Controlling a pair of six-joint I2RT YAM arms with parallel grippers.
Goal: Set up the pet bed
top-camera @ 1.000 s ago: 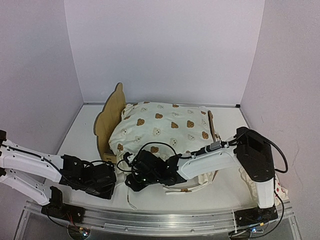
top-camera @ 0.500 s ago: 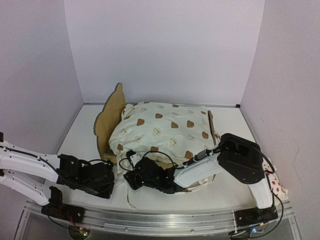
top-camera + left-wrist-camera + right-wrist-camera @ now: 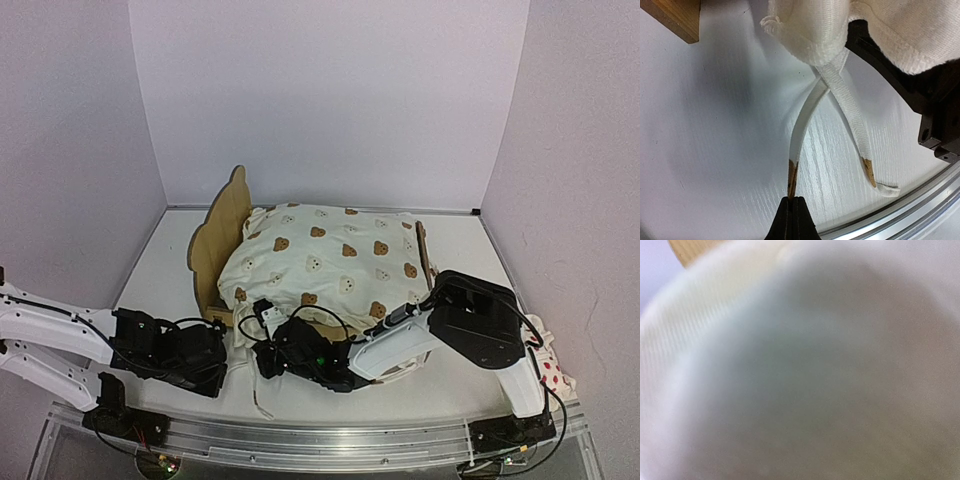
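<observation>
Left tool (image 3: 792, 201) is pinched shut on the brown tip of a flat white cloth tie (image 3: 806, 116), likely to fasten the cream bear-print cushion (image 3: 330, 255) onto the light plywood pet bed (image 3: 222, 235) in the middle of the white table (image 3: 160, 275), while the closed right tool (image 3: 262, 350), buried in fabric, seems to steady that corner.

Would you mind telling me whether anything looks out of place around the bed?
The cushion sits unevenly on the bed, its near edge spilling over the frame, with its ties trailing on the table. The dotted pillow lies off at the table's right edge, not on the bed.
</observation>
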